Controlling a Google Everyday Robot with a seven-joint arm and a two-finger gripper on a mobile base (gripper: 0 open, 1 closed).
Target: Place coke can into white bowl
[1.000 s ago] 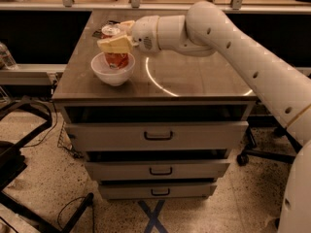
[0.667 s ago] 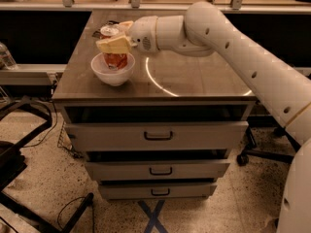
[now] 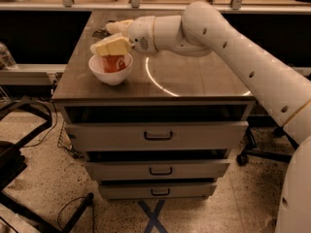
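The white bowl (image 3: 111, 74) stands near the front left corner of the brown tabletop (image 3: 194, 76). The red coke can (image 3: 113, 63) is upright inside the bowl, with its lower part hidden by the bowl's rim. My gripper (image 3: 112, 47) reaches in from the right and sits directly over the bowl. Its pale fingers (image 3: 108, 48) are open at the top of the can. The white arm (image 3: 228, 47) stretches from the right edge across the table.
A small dark object (image 3: 99, 33) lies behind the bowl near the table's back left. Below the tabletop are three closed drawers (image 3: 158, 136). A black stand (image 3: 19, 144) is on the floor at left and a chair base (image 3: 255, 154) at right.
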